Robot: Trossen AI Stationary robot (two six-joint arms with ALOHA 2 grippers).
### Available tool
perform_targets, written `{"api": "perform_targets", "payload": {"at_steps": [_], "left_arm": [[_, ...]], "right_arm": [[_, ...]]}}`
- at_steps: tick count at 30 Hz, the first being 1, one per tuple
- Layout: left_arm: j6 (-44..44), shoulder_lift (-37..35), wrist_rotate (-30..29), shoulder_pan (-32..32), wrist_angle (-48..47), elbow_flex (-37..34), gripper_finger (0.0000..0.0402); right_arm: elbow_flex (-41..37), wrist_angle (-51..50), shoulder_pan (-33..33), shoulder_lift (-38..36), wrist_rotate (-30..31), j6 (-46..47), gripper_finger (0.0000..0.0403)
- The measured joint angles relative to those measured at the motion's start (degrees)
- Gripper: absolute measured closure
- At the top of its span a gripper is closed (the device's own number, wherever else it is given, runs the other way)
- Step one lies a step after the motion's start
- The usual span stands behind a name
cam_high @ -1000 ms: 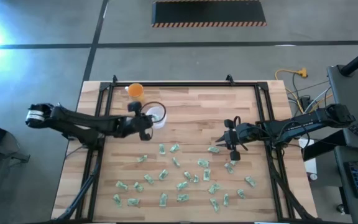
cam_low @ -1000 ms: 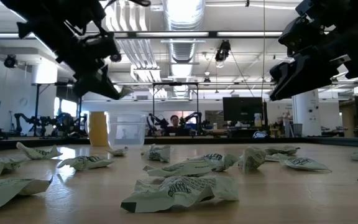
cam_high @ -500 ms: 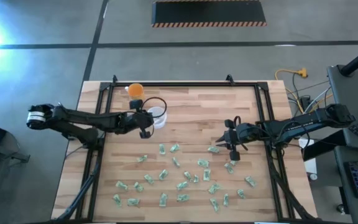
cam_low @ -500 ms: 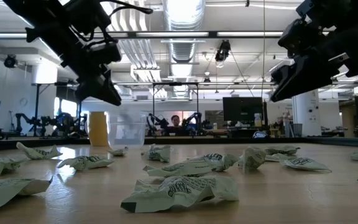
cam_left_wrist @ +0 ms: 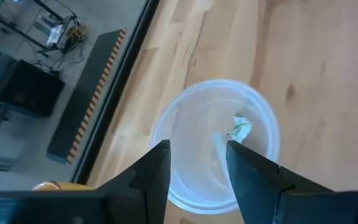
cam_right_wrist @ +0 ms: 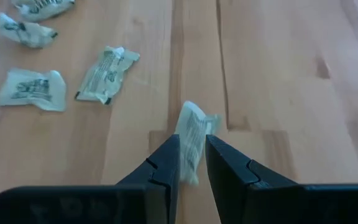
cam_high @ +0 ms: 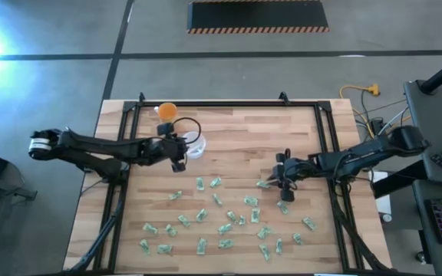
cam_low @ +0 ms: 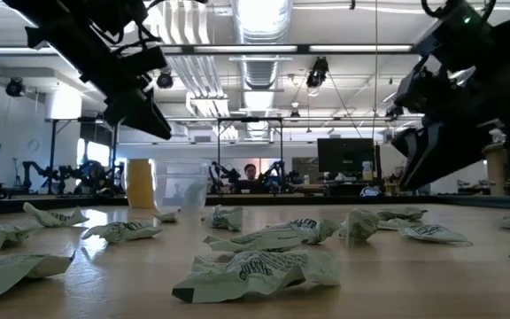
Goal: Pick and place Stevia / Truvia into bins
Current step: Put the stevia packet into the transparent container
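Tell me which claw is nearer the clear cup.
Left. The left claw hangs open right above the clear cup, which has a sachet inside. The right claw is far across the table, partly open above another sachet.

Clear cup (cam_left_wrist: 216, 146) near rim hidden behind left gripper (cam_left_wrist: 197, 163) fingers

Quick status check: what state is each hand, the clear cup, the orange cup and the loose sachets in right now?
Left hand: open, above the clear cup.
Right hand: partly open, above a sachet.
Clear cup: upright, one sachet inside.
Orange cup: upright, behind the clear cup.
Loose sachets: scattered, crumpled on the table.
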Motion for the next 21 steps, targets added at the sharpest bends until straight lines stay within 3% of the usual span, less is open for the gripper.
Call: {"api": "perform_targets", "payload": {"at_steps": [8,18,21], "left_arm": [[-5.3,-6.0,0.5,-5.4,-3.5,-0.3,0.0262],[-7.4,-11.4,0.5,-11.4,-3.4,-2.1,0.0262],[-7.6,-12.7,0.5,-12.5,-3.0,-2.1,0.0262]], "right_arm": [[2.2,2.6,0.0,8.4,0.3,-0.7,0.0335],[4.9,2.2,0.0,13.3,0.4,-1.0,0.0337],[5.5,1.2,0.0,13.3,0.4,-2.5,0.0356]]}}
